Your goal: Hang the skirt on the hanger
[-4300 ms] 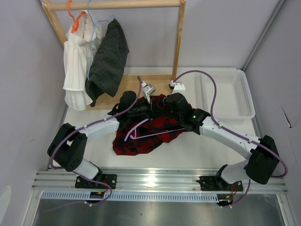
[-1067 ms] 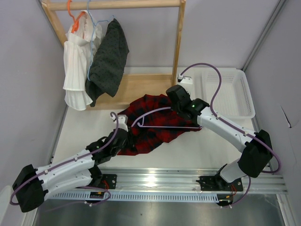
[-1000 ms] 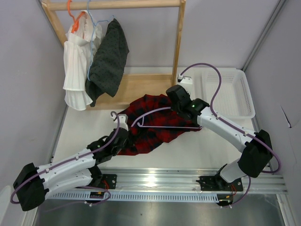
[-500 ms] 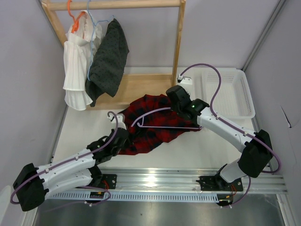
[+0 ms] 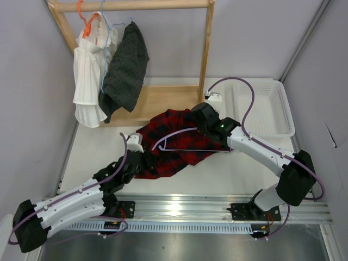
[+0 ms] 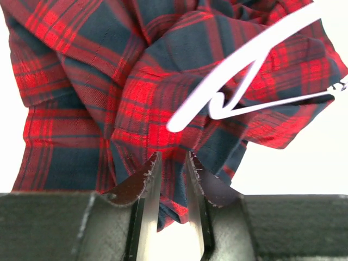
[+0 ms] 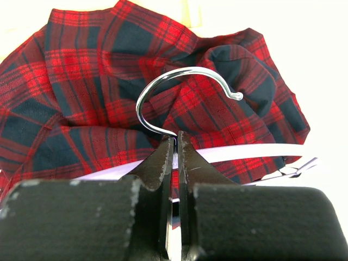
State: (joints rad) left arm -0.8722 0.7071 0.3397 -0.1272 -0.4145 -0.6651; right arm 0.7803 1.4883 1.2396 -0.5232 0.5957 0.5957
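The red-and-black checked skirt [image 5: 179, 144] lies crumpled on the table's middle. The lilac hanger [image 5: 187, 130] lies across it, hook end to the right. My right gripper [image 5: 200, 120] is at the skirt's far right side, shut on the hanger's neck [image 7: 175, 142] just below the metal hook [image 7: 185, 81]. My left gripper [image 5: 142, 157] is at the skirt's near left edge. In the left wrist view its fingers [image 6: 151, 174] stand a little apart with a fold of the skirt [image 6: 136, 81] between them. The hanger [image 6: 244, 60] shows blurred above the cloth there.
A wooden rack [image 5: 206, 49] stands at the back. A white pleated garment [image 5: 89, 81] and a dark dotted garment [image 5: 125, 65] hang on it at the left. A white basket [image 5: 266, 109] sits at the back right.
The left arm has come back from the skirt's far side to its near left edge. In the last second it drew back slightly to the left. The right gripper with the hanger has shifted slightly right.
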